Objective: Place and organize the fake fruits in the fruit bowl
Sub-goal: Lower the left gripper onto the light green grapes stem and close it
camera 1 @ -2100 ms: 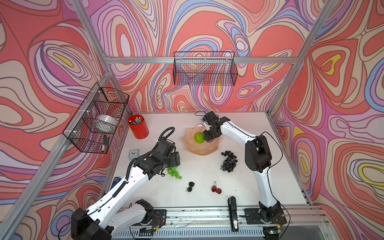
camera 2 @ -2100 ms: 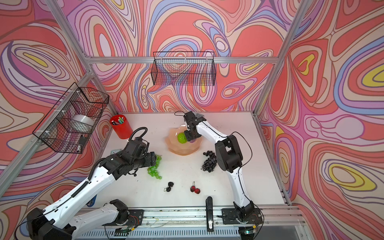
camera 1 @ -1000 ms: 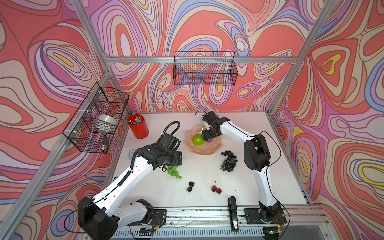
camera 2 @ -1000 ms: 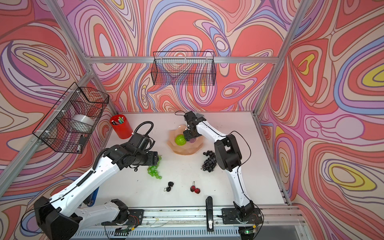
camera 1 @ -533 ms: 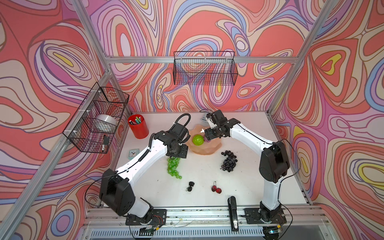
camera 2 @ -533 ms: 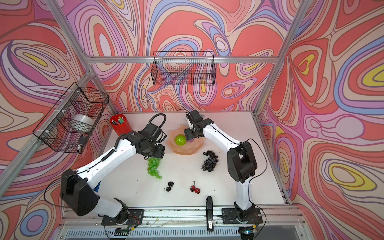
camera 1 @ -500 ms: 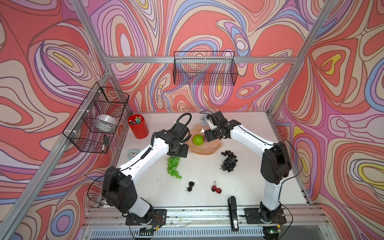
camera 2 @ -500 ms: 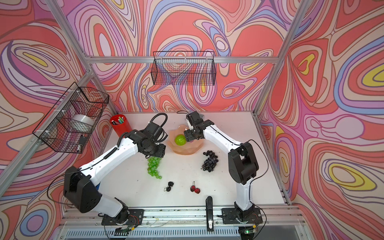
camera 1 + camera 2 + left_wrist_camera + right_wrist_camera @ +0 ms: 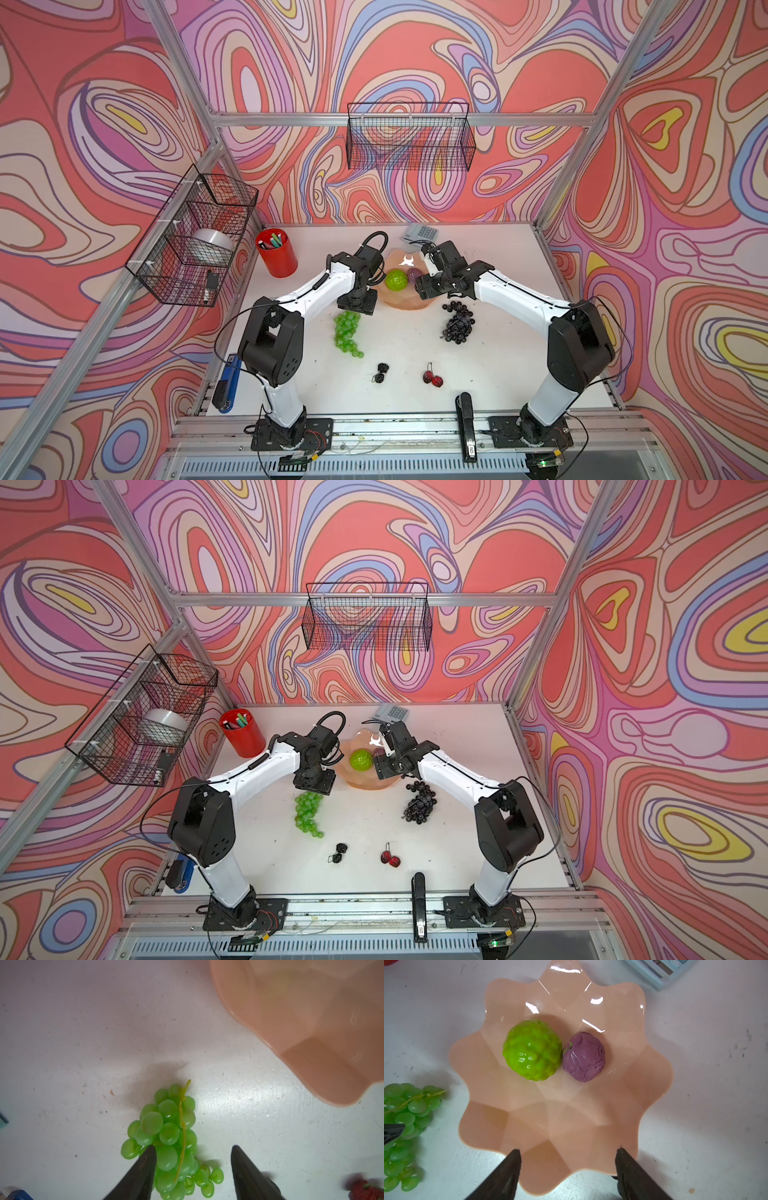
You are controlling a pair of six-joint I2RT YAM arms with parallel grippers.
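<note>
Logging the peach-pink fruit bowl (image 9: 571,1122) below the right gripper (image 9: 568,1150), jaws wide and empty, we see the green grape bunch (image 9: 166,1132) on the table (image 9: 62,1043) beside it, the left gripper (image 9: 192,1148) over it with jaws apart, and the lime-green ball (image 9: 532,1050) touching the purple ball (image 9: 583,1056) inside.

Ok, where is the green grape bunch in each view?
Top view: green grape bunch on the table, near-left of the fruit bowl.
Top view: same place, near-left of the bowl.
Left wrist: mid-frame, bowl wall beside it.
Right wrist: cut by the frame edge, beside the bowl rim.
Shared landmark: the fruit bowl.
</note>
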